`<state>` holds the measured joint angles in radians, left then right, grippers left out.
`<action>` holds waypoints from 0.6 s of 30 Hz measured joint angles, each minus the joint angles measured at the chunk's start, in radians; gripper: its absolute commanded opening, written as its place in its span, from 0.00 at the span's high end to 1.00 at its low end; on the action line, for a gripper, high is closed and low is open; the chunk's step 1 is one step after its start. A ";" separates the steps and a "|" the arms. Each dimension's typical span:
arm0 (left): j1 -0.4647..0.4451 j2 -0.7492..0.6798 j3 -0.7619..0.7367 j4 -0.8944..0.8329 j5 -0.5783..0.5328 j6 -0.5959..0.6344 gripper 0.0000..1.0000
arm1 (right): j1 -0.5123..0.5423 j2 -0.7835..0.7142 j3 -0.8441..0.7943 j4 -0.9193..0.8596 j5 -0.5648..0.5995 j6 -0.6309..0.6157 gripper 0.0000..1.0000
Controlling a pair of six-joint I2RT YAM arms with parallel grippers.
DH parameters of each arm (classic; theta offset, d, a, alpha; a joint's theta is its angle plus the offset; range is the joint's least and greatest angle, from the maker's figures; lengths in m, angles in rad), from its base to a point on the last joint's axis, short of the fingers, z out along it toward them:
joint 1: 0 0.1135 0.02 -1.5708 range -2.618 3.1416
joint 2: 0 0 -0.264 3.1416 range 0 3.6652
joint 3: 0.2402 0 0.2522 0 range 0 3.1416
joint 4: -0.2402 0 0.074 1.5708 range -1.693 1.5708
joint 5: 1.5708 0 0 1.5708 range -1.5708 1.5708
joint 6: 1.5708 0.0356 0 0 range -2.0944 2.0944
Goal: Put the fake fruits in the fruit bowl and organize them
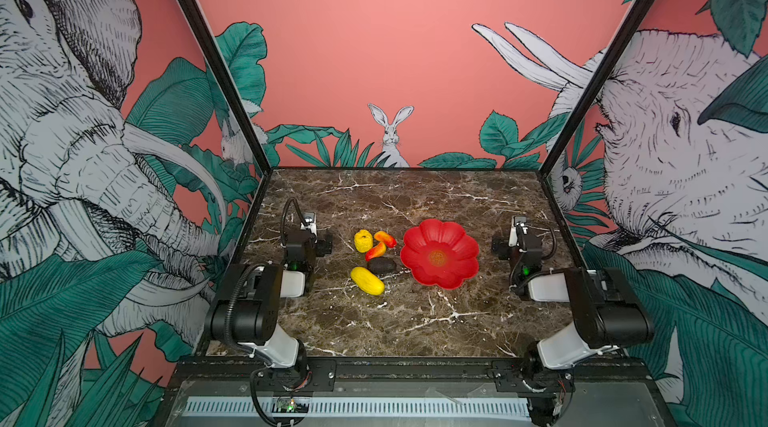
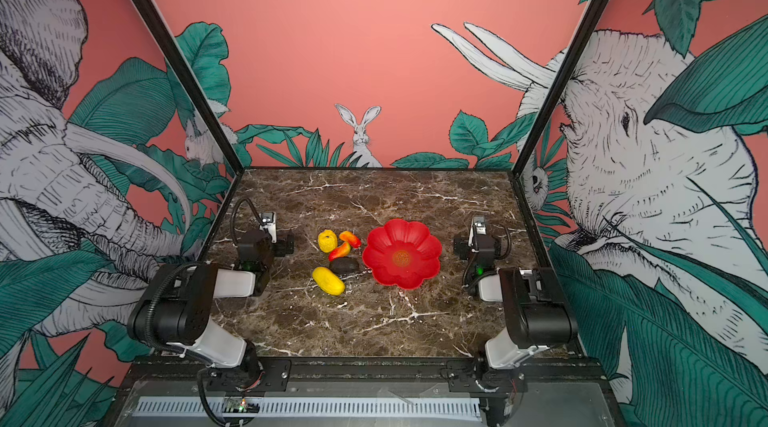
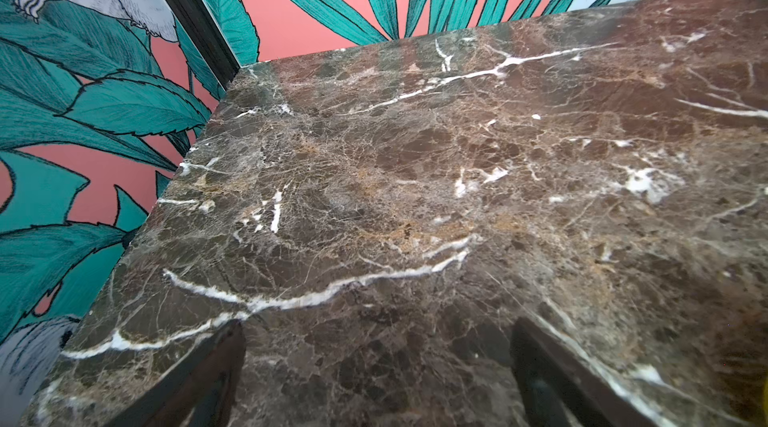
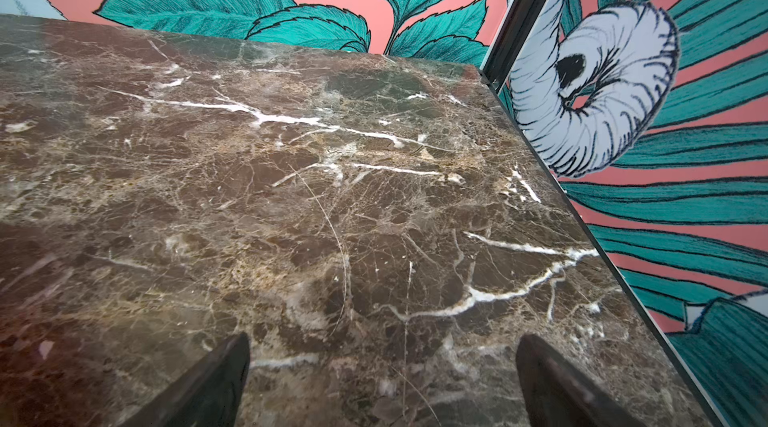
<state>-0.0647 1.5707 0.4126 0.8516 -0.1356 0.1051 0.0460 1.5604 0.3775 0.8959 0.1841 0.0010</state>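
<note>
Start of the fruit sorting. The red flower-shaped fruit bowl (image 1: 455, 238) lies empty near the middle of the marble table (image 1: 415, 321), toward its right edge. All five fruits cluster on its left: bumpy yellow fruit (image 1: 363, 240), two red-orange tapered fruits (image 1: 385, 238) (image 1: 375, 251), blackish oval fruit (image 1: 381, 266) just beside the rim, and smooth oblong yellow fruit (image 1: 367, 280). Both arms sit folded at the left and right edges, wrists low and aimed at the far edge. The left gripper (image 3: 378, 379) and right gripper (image 4: 386, 383) are spread wide and hold nothing. The left arm is probably best placed for the first pick. It should take the outlying oblong fruit across its short axis.
</note>
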 measured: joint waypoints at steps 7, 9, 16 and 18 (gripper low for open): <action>0.000 0.000 0.000 0.000 0.000 0.000 0.00 | 0.000 0.000 0.000 0.000 -0.002 0.000 0.01; 0.000 0.000 0.000 0.000 0.001 0.000 0.00 | 0.000 0.000 0.000 0.000 -0.002 0.000 0.01; 0.000 0.000 0.000 0.000 0.019 0.000 0.00 | 0.000 0.000 0.000 0.000 -0.002 0.000 0.01; 0.000 0.000 0.000 0.000 0.021 0.000 0.00 | 0.000 0.000 0.000 0.000 -0.002 0.000 0.01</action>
<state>-0.0647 1.5707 0.4126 0.8516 -0.1143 0.1055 0.0460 1.5604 0.3775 0.8959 0.1822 0.0010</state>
